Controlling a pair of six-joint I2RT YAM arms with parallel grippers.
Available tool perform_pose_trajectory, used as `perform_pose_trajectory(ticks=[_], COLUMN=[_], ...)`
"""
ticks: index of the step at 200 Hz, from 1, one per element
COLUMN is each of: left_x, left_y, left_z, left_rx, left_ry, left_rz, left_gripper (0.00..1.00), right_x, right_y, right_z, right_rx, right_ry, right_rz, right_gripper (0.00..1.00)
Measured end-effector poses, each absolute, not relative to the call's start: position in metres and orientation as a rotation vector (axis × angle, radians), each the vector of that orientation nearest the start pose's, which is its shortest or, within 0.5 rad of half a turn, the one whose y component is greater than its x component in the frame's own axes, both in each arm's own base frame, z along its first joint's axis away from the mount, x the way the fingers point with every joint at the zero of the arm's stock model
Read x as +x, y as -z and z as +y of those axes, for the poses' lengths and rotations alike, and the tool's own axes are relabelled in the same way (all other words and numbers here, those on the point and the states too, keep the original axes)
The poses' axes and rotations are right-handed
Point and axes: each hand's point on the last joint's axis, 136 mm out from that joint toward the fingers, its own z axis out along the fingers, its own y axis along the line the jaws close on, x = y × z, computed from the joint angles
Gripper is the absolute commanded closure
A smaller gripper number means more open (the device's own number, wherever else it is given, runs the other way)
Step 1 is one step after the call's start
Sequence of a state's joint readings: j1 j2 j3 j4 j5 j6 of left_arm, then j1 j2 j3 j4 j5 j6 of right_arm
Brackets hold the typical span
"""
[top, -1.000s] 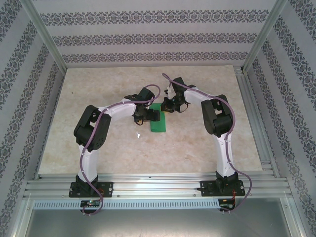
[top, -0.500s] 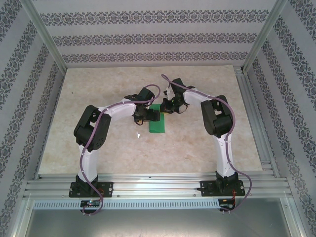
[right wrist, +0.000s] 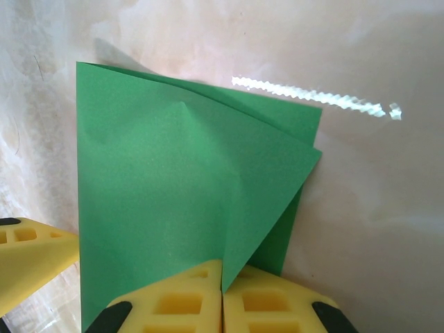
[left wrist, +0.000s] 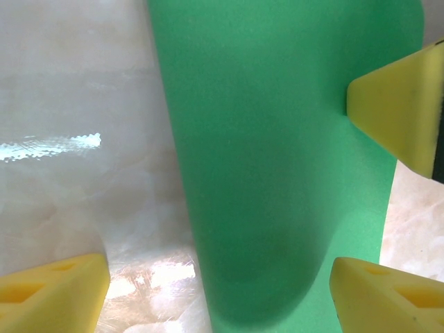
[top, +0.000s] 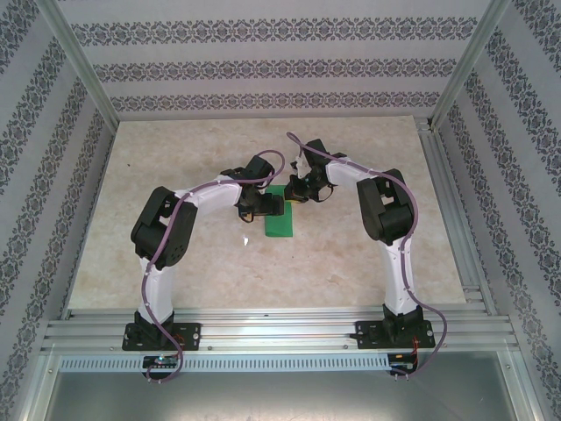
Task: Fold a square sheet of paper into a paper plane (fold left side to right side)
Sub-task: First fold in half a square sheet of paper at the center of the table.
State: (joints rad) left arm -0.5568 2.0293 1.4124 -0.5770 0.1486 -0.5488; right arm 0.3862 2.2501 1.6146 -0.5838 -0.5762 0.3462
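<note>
Marbled tabletop (top: pixel 203 263), patterned walls around it. We find the right gripper (right wrist: pixel 222 300) closed, its pads pinching what looks like a loose upper layer of the green sheet of paper (right wrist: pixel 166 194) at its near edge. The left gripper (left wrist: pixel 219 281) stands open, its fingers straddling the sheet. The sheet lies mid-table between both arms, already doubled into a narrow strip with a slanted flap. We judge the nose and wing folds outstanding.
</note>
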Motion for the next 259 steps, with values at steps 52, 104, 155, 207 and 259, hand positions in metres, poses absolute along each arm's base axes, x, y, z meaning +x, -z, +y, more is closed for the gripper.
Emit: perform_pose_trajectory(ticks=[52,104,155,207,259], left_x=[0.3781,0.3780,0.3777,0.3767,0.3773], left_y=[-0.0306,-0.0305,-0.0283,-0.0262,-0.0235], left_z=[-0.2653,-0.2651,-0.2637,-0.2641,-0.2626], left_rx=[0.052,0.052,0.052,0.067,0.077], left_ry=[0.468,0.466,0.448,0.410,0.356], left_rz=[2.861,2.862,2.865,2.862,2.866], left_gripper=[0.17,0.17,0.18,0.19,0.20], right_x=[0.4215,0.4221,0.4215,0.4215,0.4215], right_y=[-0.0167,-0.0170,-0.0167,-0.0167,-0.0167], right_z=[0.2724,0.2711,0.2708,0.2708,0.2708], right_rx=[-0.206,-0.203,-0.202,-0.202,-0.202], right_ry=[-0.973,-0.958,-0.956,-0.956,-0.956], right_rz=[2.864,2.869,2.873,2.873,2.873], right_gripper=[0.92,0.92,0.92,0.92,0.91])
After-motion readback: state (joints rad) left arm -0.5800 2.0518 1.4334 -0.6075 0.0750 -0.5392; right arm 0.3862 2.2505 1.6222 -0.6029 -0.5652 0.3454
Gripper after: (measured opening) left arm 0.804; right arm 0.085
